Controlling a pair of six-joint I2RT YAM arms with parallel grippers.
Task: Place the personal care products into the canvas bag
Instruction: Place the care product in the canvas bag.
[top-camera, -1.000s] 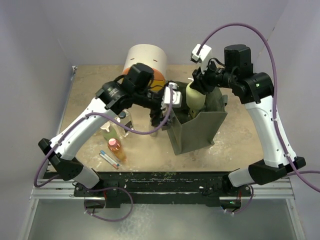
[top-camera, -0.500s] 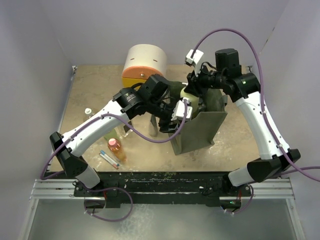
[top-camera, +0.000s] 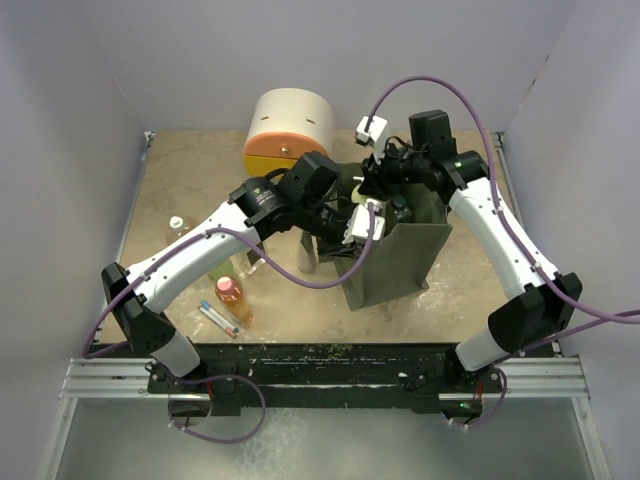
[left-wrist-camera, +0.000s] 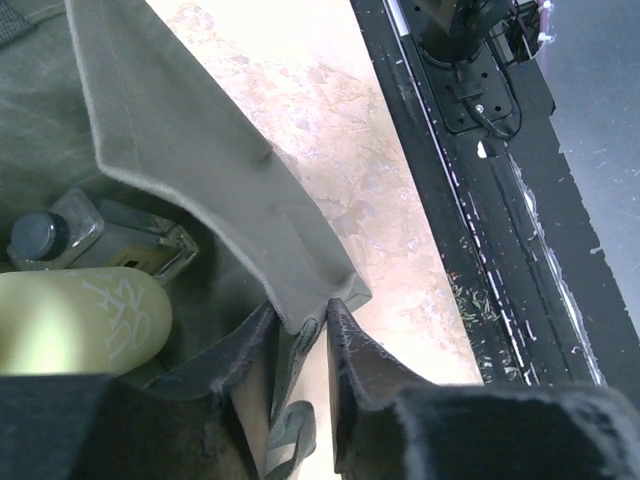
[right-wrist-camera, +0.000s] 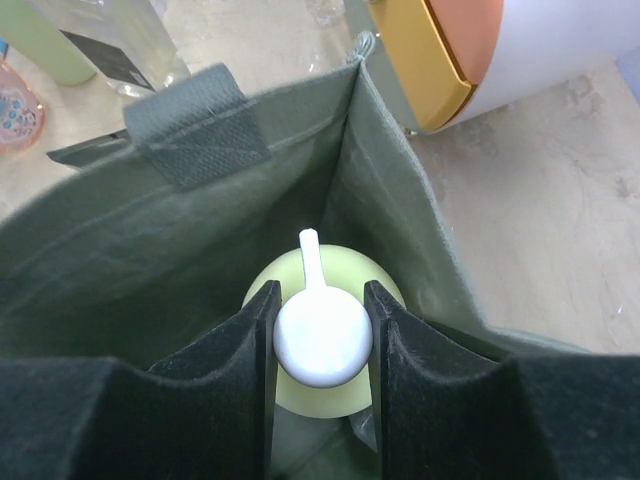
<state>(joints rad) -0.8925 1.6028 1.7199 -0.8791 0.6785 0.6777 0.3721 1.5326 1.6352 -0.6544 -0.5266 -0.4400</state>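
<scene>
The left gripper (left-wrist-camera: 302, 328) is closing from wide to pinch the canvas bag (left-wrist-camera: 180, 150) at its rim, while the right gripper (right-wrist-camera: 322, 297), clamping the pale green pump bottle (right-wrist-camera: 320, 398), is lowering it inside; release looks near. Everything is sitting on a mottled tan tabletop (top-camera: 180, 180) between plain pale walls (top-camera: 80, 80)

The bag (left-wrist-camera: 190, 150) is matt olive cloth, finely woven, its strap (right-wrist-camera: 195, 125) a coarser webbing. The pump bottle (right-wrist-camera: 322, 335) has a smooth white plastic head on a pale green satin body. The square bottle (left-wrist-camera: 120, 240) is clear and glossy. The table (left-wrist-camera: 340, 130) is mottled, scuffed beige.
</scene>
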